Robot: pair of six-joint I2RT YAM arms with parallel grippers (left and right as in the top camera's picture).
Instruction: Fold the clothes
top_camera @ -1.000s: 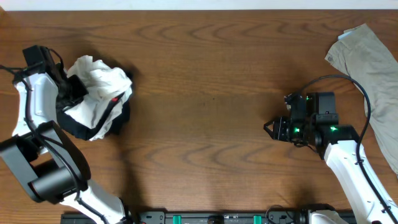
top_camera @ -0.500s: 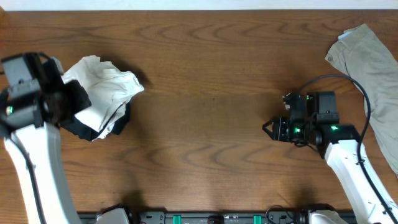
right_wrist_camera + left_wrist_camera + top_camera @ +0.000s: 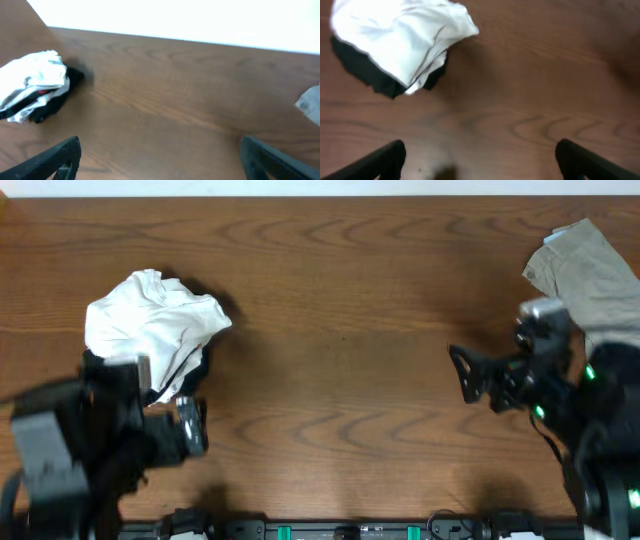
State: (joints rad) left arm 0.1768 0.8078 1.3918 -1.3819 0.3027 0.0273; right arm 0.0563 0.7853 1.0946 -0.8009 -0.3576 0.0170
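Observation:
A crumpled white T-shirt (image 3: 150,325) lies in a heap at the table's left, on top of a black garment (image 3: 196,370) that shows beneath its near edge. In the left wrist view the shirt (image 3: 400,35) and black garment (image 3: 370,80) sit ahead and to the left of my left gripper (image 3: 480,160), which is open, empty and apart from them. A khaki-grey garment (image 3: 590,275) lies spread at the far right. My right gripper (image 3: 463,375) is open and empty, just left of it and pointing toward mid-table. From the right wrist the heap (image 3: 32,82) is far off.
Bare brown wooden tabletop (image 3: 340,330) stretches between the two piles. The table's far edge meets a white wall (image 3: 175,20). My left arm (image 3: 80,450) is blurred at the front left corner.
My left gripper let go of the white T-shirt, opened, and drew back toward the front edge. The right gripper opened wide and its arm shifted slightly right.

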